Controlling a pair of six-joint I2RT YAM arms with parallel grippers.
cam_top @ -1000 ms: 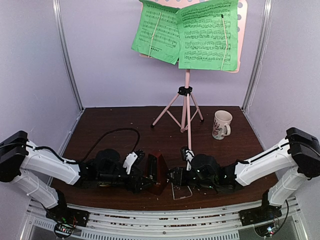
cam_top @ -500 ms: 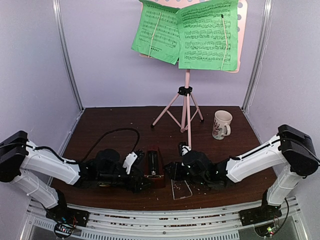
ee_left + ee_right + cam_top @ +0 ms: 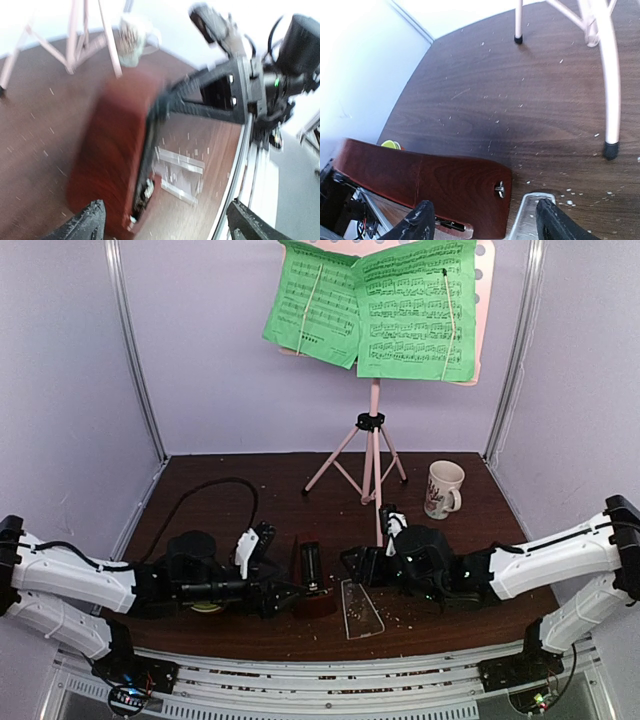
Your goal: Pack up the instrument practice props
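1. The dark red pyramid metronome [image 3: 312,588] sits near the middle of the table's [image 3: 220,485] front edge, between the two hands; it stands upright, though the left wrist view is blurred.
2. Its clear plastic cover [image 3: 360,608] lies flat on the table just right of it, off the metronome.
3. The left hand [image 3: 165,226] has its fingers [image 3: 90,222] spread wide, the metronome's end between them; contact cannot be told.
4. The right hand [image 3: 482,225] is also spread wide, gripping nothing, above the metronome's end and the cover's edge.
5. The pink tripod music stand [image 3: 374,430] stands upright near the back edge, with the green sheet-music pages [image 3: 370,310] on its desk.
6. A white mug [image 3: 443,488] stands right of the tripod.
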